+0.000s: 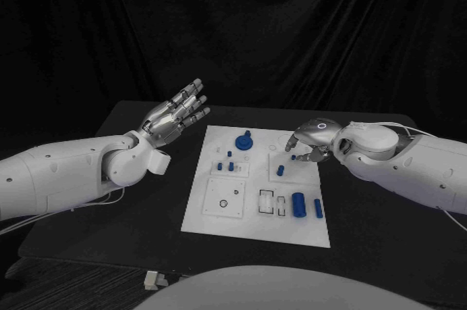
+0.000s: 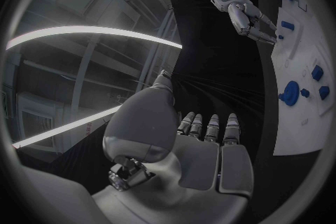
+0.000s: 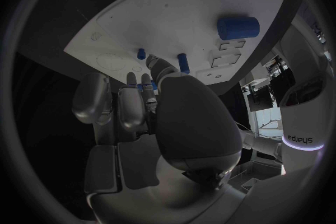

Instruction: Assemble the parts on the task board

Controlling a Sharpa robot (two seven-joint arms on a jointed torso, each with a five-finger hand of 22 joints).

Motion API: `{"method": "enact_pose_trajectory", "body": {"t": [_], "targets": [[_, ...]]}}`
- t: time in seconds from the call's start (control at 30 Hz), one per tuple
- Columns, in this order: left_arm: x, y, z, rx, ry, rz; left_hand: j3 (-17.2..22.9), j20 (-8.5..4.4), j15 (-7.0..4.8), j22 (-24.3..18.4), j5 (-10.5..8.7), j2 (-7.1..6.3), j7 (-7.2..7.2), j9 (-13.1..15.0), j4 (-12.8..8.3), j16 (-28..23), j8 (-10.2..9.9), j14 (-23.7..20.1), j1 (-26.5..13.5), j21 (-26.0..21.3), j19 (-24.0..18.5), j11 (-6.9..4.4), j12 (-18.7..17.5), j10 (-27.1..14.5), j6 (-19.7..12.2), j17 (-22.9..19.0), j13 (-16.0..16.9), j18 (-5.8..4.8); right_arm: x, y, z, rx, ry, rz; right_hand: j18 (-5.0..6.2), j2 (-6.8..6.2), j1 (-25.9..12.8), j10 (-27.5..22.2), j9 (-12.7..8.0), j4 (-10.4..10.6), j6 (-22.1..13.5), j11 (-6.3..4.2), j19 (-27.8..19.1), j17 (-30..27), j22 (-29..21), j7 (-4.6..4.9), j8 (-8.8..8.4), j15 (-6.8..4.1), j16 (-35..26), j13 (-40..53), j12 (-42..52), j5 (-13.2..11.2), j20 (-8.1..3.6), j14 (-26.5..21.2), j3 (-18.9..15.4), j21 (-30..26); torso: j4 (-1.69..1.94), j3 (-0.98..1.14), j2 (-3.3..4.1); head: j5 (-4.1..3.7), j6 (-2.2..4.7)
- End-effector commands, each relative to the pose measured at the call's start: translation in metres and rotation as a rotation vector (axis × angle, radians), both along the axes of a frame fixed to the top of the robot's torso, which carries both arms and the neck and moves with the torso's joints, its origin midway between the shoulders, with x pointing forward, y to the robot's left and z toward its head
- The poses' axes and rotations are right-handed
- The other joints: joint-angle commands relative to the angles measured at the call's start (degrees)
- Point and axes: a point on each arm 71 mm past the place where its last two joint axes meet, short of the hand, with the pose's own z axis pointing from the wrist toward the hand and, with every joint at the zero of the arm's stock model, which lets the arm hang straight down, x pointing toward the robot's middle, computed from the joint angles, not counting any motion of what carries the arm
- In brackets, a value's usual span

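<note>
The board (image 1: 255, 219) lies nearest, a white plate flat in the middle of the black desk (image 1: 127, 215), and everything else is best placed from it. Along its near right edge two blue cylinders (image 1: 299, 204) lie on their sides beside a pair of empty outlined slots, as if waiting to be picked up. Toward the far edge a round blue knob (image 1: 244, 142) stands upright in the board, with a few small blue pegs (image 1: 231, 166) just on the near side of it.

The right hand (image 1: 310, 142) hangs over the board's far right corner, fingers curled down and drawn together above a peg (image 1: 280, 169) that stands in a small white square panel. From the wrist view the fingertips (image 3: 162, 70) are close to two pegs, and something blue sits between the fingers, but I cannot tell whether the hand grips a part or only hovers at it. My guess is that it is working on seating or fetching a peg there, which would explain the steep downward wrist.

The left hand (image 1: 175, 113) is raised off the board's far left side, well apart from it, palm flat and fingers spread, holding nothing. It looks parked out of the way so the other arm has room.

Most parts lie loose, so the assembly seems early.
</note>
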Motion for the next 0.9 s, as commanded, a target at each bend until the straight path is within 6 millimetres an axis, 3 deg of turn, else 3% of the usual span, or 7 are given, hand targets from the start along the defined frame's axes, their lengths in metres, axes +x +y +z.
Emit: {"method": "enact_pose_trajectory", "body": {"t": [0.03, 0.13, 0.17, 0.4, 0.47, 0.6, 0.9], "targets": [[0.0, 0.0, 0.003, -0.049, -0.022, -0.007, -0.42, 0.63, 0.61, -0.06, 0.29, 0.13, 0.29, 0.06, 0.11, -0.38, 0.09, 0.08, 0.62, -0.19, -0.06, 0.62, -0.19, 0.0, 0.04, -0.09, -0.09, 0.6, 0.001, -0.001, -0.003, -0.001, -0.012, 0.006, 0.07, 0.26, 0.01, 0.2, 0.17, -0.37, 0.5, -0.22, -0.15, 0.04, 7.81, -0.26, 0.14, 0.18, -0.18, -0.05, -0.26, 0.55, 0.16, 0.28, 0.5, -0.18, -0.14, 0.08, -0.24, 0.15, -0.01], [0.0, 0.001, 0.002, -0.048, -0.021, -0.007, -0.69, 0.94, 0.82, -0.06, 0.45, 0.26, 0.11, 0.05, 0.01, -0.38, 0.08, 0.08, 1.07, -0.19, -0.06, 0.96, -0.19, 0.0, 0.0, -0.09, -0.09, 0.67, 0.003, -0.002, -0.006, -0.003, -0.008, 0.002, 0.04, 0.03, -0.52, 1.11, 0.22, -0.7, 1.06, -0.15, -0.14, 0.11, 7.85, 0.24, 0.2, 0.2, -0.12, 0.0, -0.25, 1.02, 0.16, 0.27, 1.15, -0.03, -0.19, 0.11, -0.31, 0.29, -0.01], [0.001, 0.002, 0.002, -0.047, -0.02, -0.006, -0.91, 1.14, 0.97, -0.06, 0.57, 0.33, -0.32, 0.05, -0.24, -0.38, 0.08, 0.08, 1.6, -0.19, -0.06, 1.23, -0.19, 0.0, 0.0, -0.09, -0.09, 0.73, 0.004, -0.003, -0.007, 0.0, -0.006, 0.001, 0.0, -0.1, -1.1, 1.86, 0.29, -0.75, 1.59, -0.11, -0.09, 0.21, 7.9, 0.73, 0.31, 0.22, -0.05, 0.01, -0.25, 0.39, 0.19, 0.31, 1.49, 0.16, -0.17, 0.1, -0.36, 0.34, -0.01], [0.002, 0.003, 0.002, -0.044, -0.016, -0.008, -1.27, 1.44, 1.42, -0.06, 0.8, 0.47, -0.4, 0.1, -0.77, -0.38, 0.13, 0.08, 2.49, -0.19, -0.06, 1.63, -0.19, 0.0, 0.23, -0.09, -0.09, 0.79, 0.006, -0.004, -0.011, 0.013, -0.002, 0.007, -0.12, -0.75, -3.04, 5.15, 0.32, -0.63, 2.23, -0.15, 0.16, 0.84, 8.08, 1.48, 0.12, 0.28, 0.39, 0.1, -0.15, -2.82, 0.24, 0.58, 2.21, 0.97, -0.12, 0.01, -0.32, 0.54, -0.01], [0.002, 0.003, 0.001, -0.043, -0.014, -0.009, -1.36, 1.63, 1.59, -0.06, 0.92, 0.59, -0.5, 0.09, -0.94, -0.38, 0.13, 0.08, 2.75, -0.19, -0.06, 1.75, -0.19, 0.0, 0.22, -0.09, -0.09, 0.79, 0.006, -0.004, -0.011, 0.015, -0.002, 0.01, -0.17, -0.98, -3.86, 6.07, 0.32, -0.37, 2.29, -0.22, 0.26, 1.09, 8.15, 1.42, -0.01, 0.25, 0.54, 0.11, -0.3, -4.87, 0.23, 0.68, 2.1, 1.32, -0.11, 0.03, -0.29, 0.52, -0.01], [0.002, 0.003, 0.001, -0.043, -0.012, -0.012, -1.43, 1.76, 1.69, -0.06, 1.0, 0.7, -0.6, 0.09, -1.08, -0.38, 0.13, 0.08, 2.94, -0.19, -0.06, 1.87, -0.19, 0.0, 0.22, -0.09, -0.09, 0.8, 0.006, -0.004, -0.013, 0.018, -0.003, 0.013, -0.23, -0.98, -4.31, 6.6, 0.37, -0.21, 2.55, -0.29, 0.32, 1.18, 8.22, 1.53, 0.01, 0.21, 0.6, 0.11, -0.54, -5.91, 0.22, 0.71, 2.06, 1.62, -0.09, 0.01, -0.33, 0.32, -0.01], [0.002, 0.001, 0.0, -0.043, -0.004, -0.021, -1.8, 2.58, 2.43, 0.29, 1.55, 1.3, -1.04, 0.08, -2.0, -0.38, 0.12, 0.08, 3.86, -0.12, -0.02, 2.7, -0.19, 0.0, 0.17, -0.09, -0.09, 0.84, 0.007, -0.004, -0.021, 0.024, -0.004, 0.012, -0.22, -0.36, -3.82, 7.36, 1.05, -0.61, 5.02, -0.57, 0.33, 1.31, 8.23, 2.16, 1.06, 0.03, 0.67, 0.09, -1.21, -6.05, 0.08, 0.75, 2.83, 1.68, -0.16, -0.03, -0.35, 0.56, -0.01]]}}
